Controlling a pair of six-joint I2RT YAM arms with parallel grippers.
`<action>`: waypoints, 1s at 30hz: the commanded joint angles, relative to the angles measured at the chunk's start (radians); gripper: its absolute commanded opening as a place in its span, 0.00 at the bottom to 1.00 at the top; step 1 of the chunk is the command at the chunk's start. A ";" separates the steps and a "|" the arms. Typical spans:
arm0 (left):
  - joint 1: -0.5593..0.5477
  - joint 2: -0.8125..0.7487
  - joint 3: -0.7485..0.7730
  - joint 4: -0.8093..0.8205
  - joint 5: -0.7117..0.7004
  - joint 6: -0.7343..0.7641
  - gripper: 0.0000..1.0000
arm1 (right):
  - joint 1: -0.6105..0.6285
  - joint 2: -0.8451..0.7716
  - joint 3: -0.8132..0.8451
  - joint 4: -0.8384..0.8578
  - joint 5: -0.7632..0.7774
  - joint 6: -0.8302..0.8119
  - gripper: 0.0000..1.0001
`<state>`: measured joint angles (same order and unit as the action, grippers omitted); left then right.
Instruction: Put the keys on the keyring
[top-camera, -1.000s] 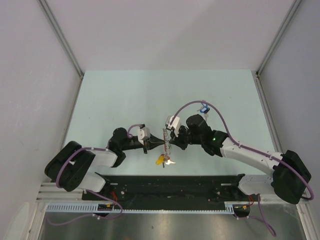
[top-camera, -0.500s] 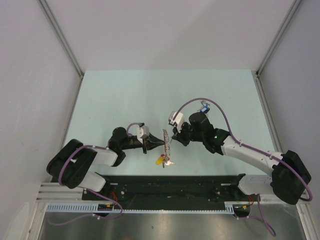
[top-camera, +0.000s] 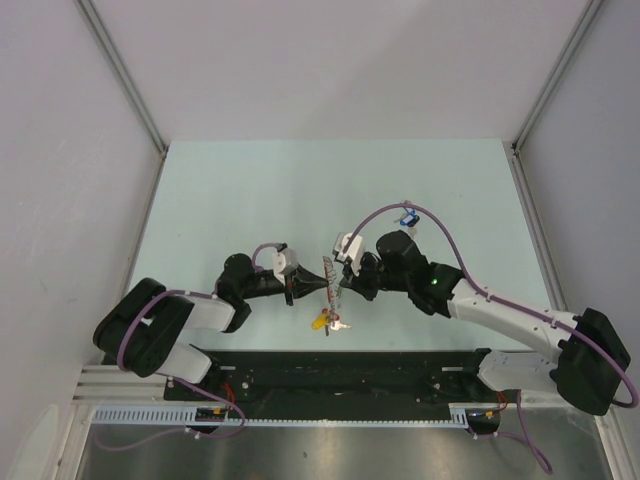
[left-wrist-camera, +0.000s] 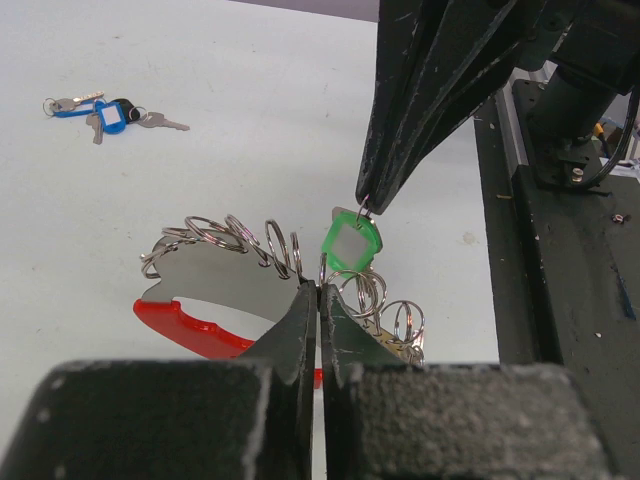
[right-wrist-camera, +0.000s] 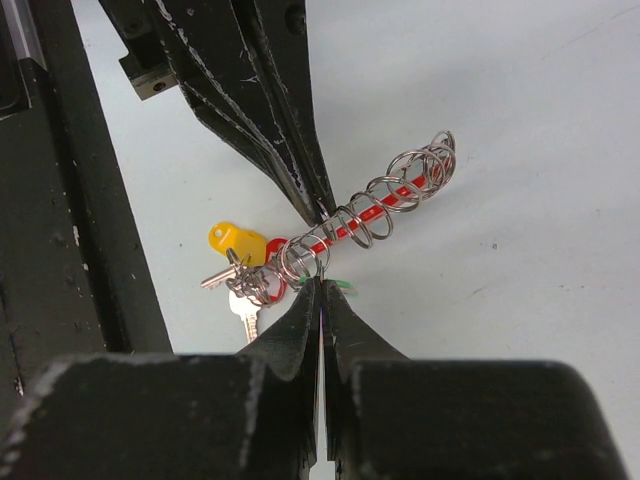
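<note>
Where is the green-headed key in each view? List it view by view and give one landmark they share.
Top external: too small to make out, somewhere at the keyring.
Left wrist: green-headed key at centre, hanging from the right gripper.
Right wrist: a green sliver just right of the right gripper's tips, near centre.
Shared landmark: the keyring's red loop, also at and.

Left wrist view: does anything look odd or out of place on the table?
Nothing looks broken. The blue key lies in a small bunch with other keys on the table, well apart from the keyring pinched by the left gripper, where the right gripper holds the green key.
</note>
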<state>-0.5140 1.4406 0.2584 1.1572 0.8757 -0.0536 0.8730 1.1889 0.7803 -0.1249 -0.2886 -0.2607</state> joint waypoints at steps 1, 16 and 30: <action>0.008 -0.002 0.030 0.058 0.016 -0.005 0.00 | 0.000 0.021 0.050 0.039 -0.011 -0.031 0.00; 0.008 0.004 0.033 0.064 0.037 -0.003 0.00 | -0.054 0.078 0.076 0.047 -0.084 -0.040 0.00; 0.008 0.012 0.036 0.065 0.040 -0.008 0.00 | -0.060 0.098 0.085 0.036 -0.126 -0.052 0.00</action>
<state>-0.5137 1.4467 0.2600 1.1580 0.8951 -0.0536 0.8158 1.2804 0.8204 -0.1139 -0.3904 -0.2935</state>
